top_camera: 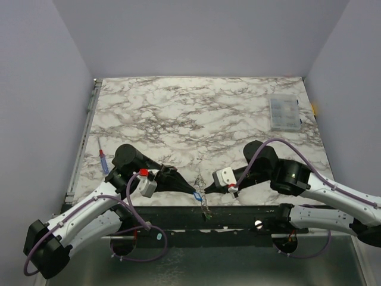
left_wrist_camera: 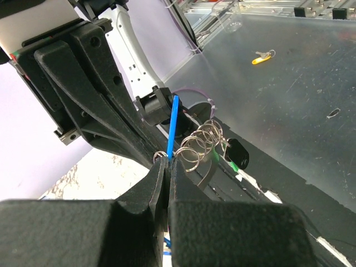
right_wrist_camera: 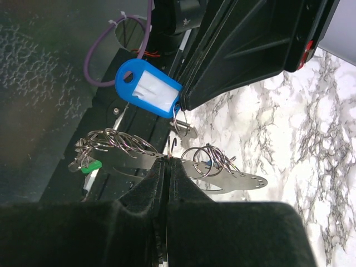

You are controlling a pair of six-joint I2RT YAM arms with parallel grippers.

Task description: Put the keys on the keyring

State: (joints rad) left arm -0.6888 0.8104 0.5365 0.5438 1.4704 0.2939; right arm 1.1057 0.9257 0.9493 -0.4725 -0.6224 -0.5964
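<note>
**Hooking the blue tag's ring onto the keyring at the desk's front edge**

Both arms meet at the near edge of the desk [top_camera: 178, 113]. The left end effector [left_wrist_camera: 168, 162] is closed on a blue key tag [right_wrist_camera: 149, 89]. It pinches the tag by one corner, so the little key [right_wrist_camera: 186, 131] on the tag's small ring hangs free below.

The right end effector [right_wrist_camera: 167, 164] is closed too. It is clamped on the keyring [right_wrist_camera: 239, 181], a pale flat strip of metal that runs through its fingertips. A bunch of split rings [right_wrist_camera: 119, 142] is strung to either side of the grip. A green key head [right_wrist_camera: 90, 165] and a black key head [left_wrist_camera: 238, 154] dangle from that bunch.

A short wire end [right_wrist_camera: 173, 146] stands up just above the right fingertips, close beside the tag's ring. I cannot tell whether the two touch.

The step in hand looks like hooking the tag's ring over that wire end.
- **Anchor:** hold the right arm steady and let the left arm make the small moves.
- **Approach:** turn the ring square to the wire end, then slide it along the wire rather than pushing across it.
- **Pace:** go slowly, because the ring swings loosely.
- **Release:** the bunch hangs partly over the desk edge, so anything let go early could drop to the grey surface below, where a yellow-tagged key [left_wrist_camera: 261, 57] lies. Loosen the left grip only once the ring is clearly captured.
</note>
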